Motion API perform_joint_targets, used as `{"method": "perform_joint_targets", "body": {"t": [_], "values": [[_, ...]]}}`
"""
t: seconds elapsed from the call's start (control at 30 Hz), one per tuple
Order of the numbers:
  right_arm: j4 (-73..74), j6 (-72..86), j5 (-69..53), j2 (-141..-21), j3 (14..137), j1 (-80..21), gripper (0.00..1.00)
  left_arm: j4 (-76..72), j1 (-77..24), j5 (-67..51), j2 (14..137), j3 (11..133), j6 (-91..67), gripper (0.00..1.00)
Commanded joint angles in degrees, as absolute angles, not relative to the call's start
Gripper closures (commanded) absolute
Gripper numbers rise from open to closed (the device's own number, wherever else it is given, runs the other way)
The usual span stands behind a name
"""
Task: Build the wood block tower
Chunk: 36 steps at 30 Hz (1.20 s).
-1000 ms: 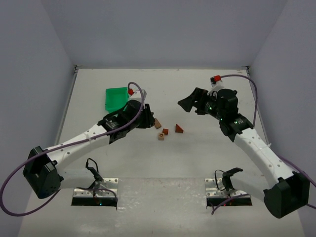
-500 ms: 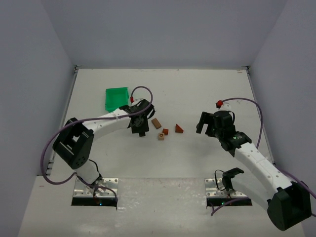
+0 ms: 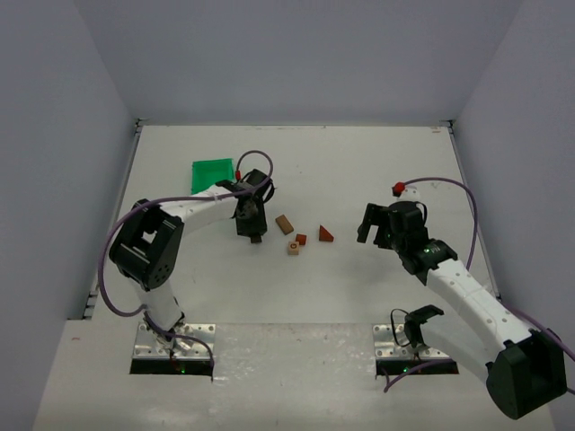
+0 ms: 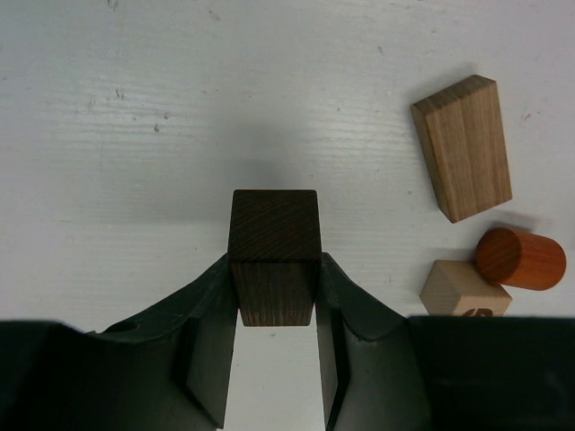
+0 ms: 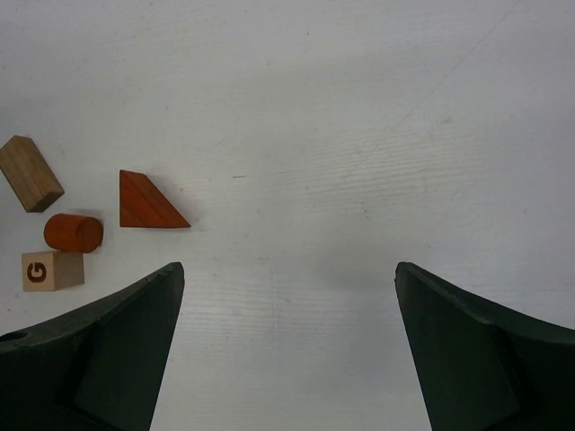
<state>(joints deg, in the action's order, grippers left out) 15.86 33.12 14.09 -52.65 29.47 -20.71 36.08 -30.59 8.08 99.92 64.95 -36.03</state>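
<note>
While hanging low over the white table [image 3: 377, 162], pinches a small dark brown wooden cube [image 4: 274, 238] between the two black fingers of the left gripper [image 4: 274, 292]. Squeezes it by two side faces, with most of the cube poking out past the fingertips. Cannot tell whether the cube touches the table.

Just to the right of it in the left wrist view, shows three more little pieces lying on the table: a tan wooden bar [image 4: 463, 148] lying flat, a short reddish-brown wooden cylinder [image 4: 521, 259] on its side, and a pale wooden cube [image 5: 52, 270] with a letter G on top. Puts the cylinder right beside the pale cube, and the bar near both but apart. Leaves a reddish-brown wooden wedge [image 5: 148, 202] flat by itself, a bit closer to the right arm. Not stacked yet, any of them.

On the other side, spreads the right gripper [image 5: 287, 278] wide, with nothing between its fingers, away from the wedge. Behind the left arm, a green plastic bin [image 3: 212, 172] on the table.
</note>
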Motion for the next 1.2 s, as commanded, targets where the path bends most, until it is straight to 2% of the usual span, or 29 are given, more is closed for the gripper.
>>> {"method": "perform_joint_targets", "body": {"t": [0.0, 0.17, 0.27, 0.37, 0.57, 0.8, 0.9, 0.93, 1.0, 1.1, 1.17], "values": [[13.8, 32.72, 14.62, -53.11, 30.29, -20.42, 0.01, 35.56, -30.15, 5.43, 102.14, 67.17, -33.43, 0.99], [13.54, 32.62, 14.43, -53.34, 30.31, -20.48, 0.01, 35.95, -30.06, 6.02, 102.67, 67.49, -32.38, 1.0], [12.78, 31.7, 13.97, -53.35, 30.1, -20.46, 0.01, 36.52, -31.05, 2.5, 102.37, 68.54, -24.83, 1.0], [11.96, 31.22, 13.2, -53.6, 29.92, -20.48, 0.01, 35.12, -35.11, 10.47, 99.71, 68.32, -22.59, 1.0], [11.95, 30.85, 13.46, -53.11, 29.72, -20.48, 0.01, 39.74, -34.63, 13.42, 100.82, 70.2, -23.54, 1.0], [11.95, 31.0, 14.3, -51.29, 29.0, -20.48, 0.01, 38.89, -34.78, 9.82, 103.37, 68.62, -21.11, 1.0], [11.98, 31.03, 14.59, -51.04, 28.86, -20.48, 0.01, 39.23, -34.83, 8.4, 105.05, 69.31, -20.19, 0.9], [12.01, 31.0, 14.56, -50.92, 28.89, -20.48, 0.01, 39.29, -34.89, 8.5, 105.53, 69.49, -19.94, 0.77], [11.95, 30.94, 14.63, -50.36, 28.63, -20.46, 0.01, 39.42, -34.89, 8.2, 106.76, 69.96, -19.33, 0.63], [12.04, 30.85, 15.21, -49.74, 28.39, -20.39, 0.01, 39.9, -34.89, 8.64, 107.3, 70.93, -19.16, 0.57], [11.95, 30.85, 15.29, -49.4, 28.3, -20.39, 0.01, 39.9, -34.89, 9.4, 106.88, 71.19, -19.42, 0.5]]}}
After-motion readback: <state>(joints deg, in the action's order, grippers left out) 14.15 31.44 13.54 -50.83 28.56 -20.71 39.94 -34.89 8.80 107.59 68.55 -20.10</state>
